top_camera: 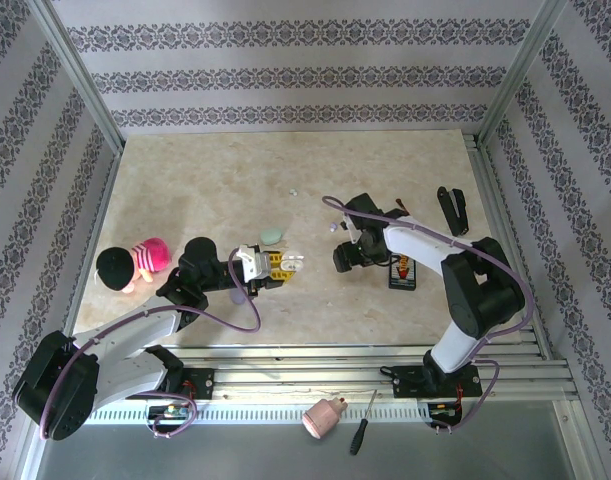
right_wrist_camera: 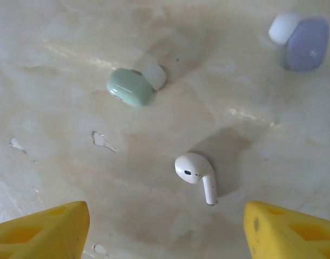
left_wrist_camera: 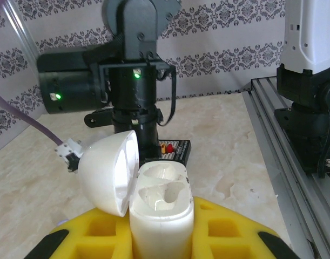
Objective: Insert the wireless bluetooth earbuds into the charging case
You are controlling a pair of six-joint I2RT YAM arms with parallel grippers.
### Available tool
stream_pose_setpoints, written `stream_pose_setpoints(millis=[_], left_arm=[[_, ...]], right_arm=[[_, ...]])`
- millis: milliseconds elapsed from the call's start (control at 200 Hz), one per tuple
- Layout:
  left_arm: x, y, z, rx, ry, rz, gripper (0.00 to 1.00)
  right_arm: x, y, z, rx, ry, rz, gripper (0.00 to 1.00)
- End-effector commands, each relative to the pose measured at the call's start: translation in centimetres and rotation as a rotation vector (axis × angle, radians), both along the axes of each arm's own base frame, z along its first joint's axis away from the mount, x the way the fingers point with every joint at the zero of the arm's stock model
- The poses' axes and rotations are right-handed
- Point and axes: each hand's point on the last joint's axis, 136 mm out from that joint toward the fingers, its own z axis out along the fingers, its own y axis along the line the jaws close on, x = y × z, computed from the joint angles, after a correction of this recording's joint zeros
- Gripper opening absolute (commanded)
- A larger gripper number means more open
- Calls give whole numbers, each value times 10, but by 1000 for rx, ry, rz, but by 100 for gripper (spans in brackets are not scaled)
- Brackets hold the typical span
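Your left gripper is clamped on the white charging case, whose lid is swung open so both wells face the wrist camera. Your right gripper hangs over the table with its yellow fingers spread wide and nothing between them. The white earbud lies on the marble just ahead of them, with a mint green earbud and a lilac earbud farther off.

Pale, damask-striped wallpaper is covering the walls on three sides, silver aluminium frame posts are rising at the corners, and a beige marbled counter is catching soft, even light — slotted silver rails are edging its near side.
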Motion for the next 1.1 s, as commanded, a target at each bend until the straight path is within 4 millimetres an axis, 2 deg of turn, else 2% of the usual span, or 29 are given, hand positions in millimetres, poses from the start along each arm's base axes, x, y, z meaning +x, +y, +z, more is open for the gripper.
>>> stream_pose_setpoints(millis=[0, 110, 325, 844, 1094], left_arm=[[-11, -6, 2, 0, -36, -63, 0], [-11, -6, 1, 5, -40, -65, 0], [-14, -6, 1, 11, -46, -76, 0], [-21, -5, -2, 48, -75, -91, 0], [-21, -5, -4, 52, -72, -95, 0]], right_arm=[[-10, -16, 3, -159, 92, 101, 70], [-11, -21, 5, -251, 164, 161, 65], [-14, -8, 6, -391, 278, 316, 61], [3, -4, -7, -474, 364, 425, 48], [14, -8, -18, -497, 375, 428, 47]])
